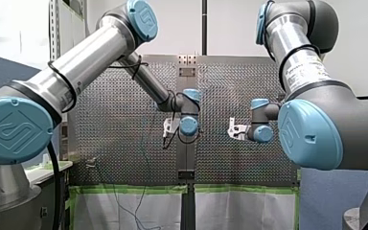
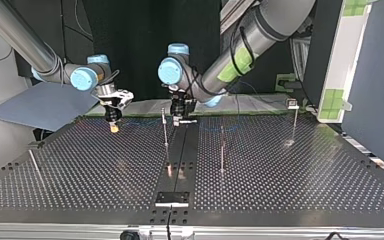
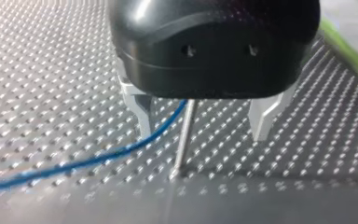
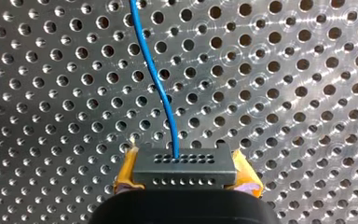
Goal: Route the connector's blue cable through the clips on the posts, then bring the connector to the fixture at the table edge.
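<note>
Connector (image 4: pixel 185 161) sits pinched in your right hand (image 4: pixel 186 173); your left hand (image 3: pixel 203 128) straddles a post (image 3: pixel 184 140), spread, blue cable (image 3: pixel 98 161) alongside.

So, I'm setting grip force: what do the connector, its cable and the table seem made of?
The connector: matte dark grey block with rows of small holes, probably moulded plastic. The blue cable: smooth, slightly glossy jacket that curves softly, likely plastic insulation. The table: bare perforated metal, with a brushed, reflective sheen.

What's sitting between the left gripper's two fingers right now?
The left wrist view shows a thin metal post and the blue cable between my left gripper's open fingers.
</note>
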